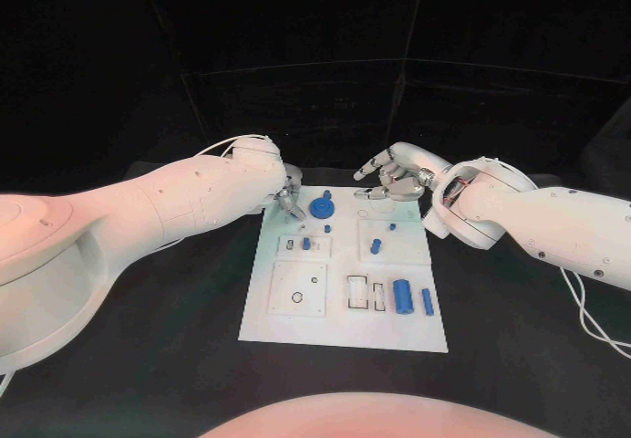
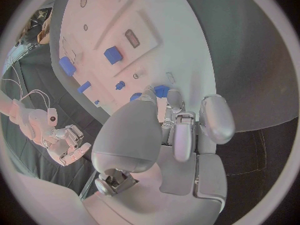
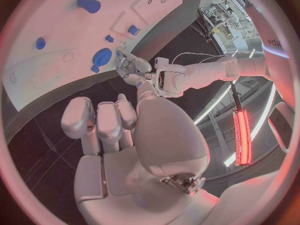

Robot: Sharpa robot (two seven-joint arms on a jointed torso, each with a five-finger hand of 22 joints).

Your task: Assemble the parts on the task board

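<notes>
Overhead, left hand [image 1: 289, 195] fingertips at blue part [image 1: 324, 211], grip unclear, right hand [image 1: 395, 178] spread.

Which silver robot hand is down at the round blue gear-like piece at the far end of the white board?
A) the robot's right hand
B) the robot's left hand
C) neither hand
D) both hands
B: in the head view the silver left hand has its fingertips right beside the round blue gear-like piece on the white task board, while the silver right hand hovers spread off the board's far end.
</notes>
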